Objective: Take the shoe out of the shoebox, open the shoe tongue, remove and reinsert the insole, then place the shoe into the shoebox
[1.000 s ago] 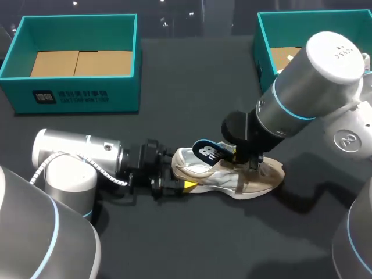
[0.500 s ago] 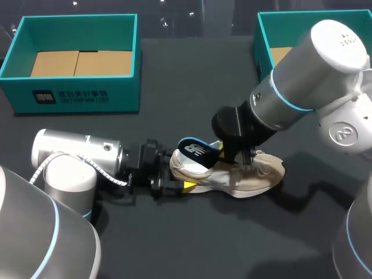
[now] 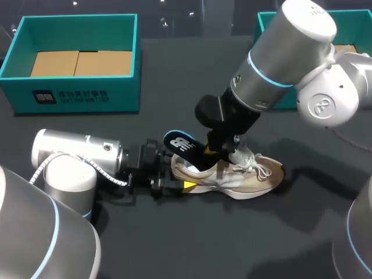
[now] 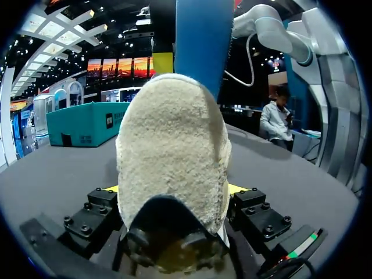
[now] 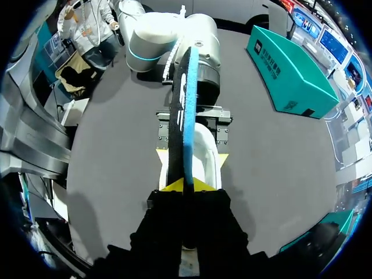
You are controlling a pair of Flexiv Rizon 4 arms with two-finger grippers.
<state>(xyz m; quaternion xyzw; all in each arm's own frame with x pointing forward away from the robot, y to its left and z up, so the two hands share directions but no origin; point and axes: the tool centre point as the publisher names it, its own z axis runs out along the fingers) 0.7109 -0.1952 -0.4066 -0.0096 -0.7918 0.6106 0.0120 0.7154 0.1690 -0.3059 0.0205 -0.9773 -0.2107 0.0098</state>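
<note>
Shoe [image 3: 247, 177] out of shoebox [image 3: 81, 93]; left gripper [image 3: 185, 185] clamped on heel, right gripper [image 5: 187, 185] pinching insole [image 3: 181, 145], partly out. Reinsertion, boxing remain.

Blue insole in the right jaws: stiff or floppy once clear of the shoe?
Probably fairly stiff: the thin blue-and-black foam insole juts straight ahead of the right jaws, edge-on, with no visible droop. Likely light, being so thin. The beige suede sneaker probably won't lift with it, since the left jaws clamp its heel.
</note>
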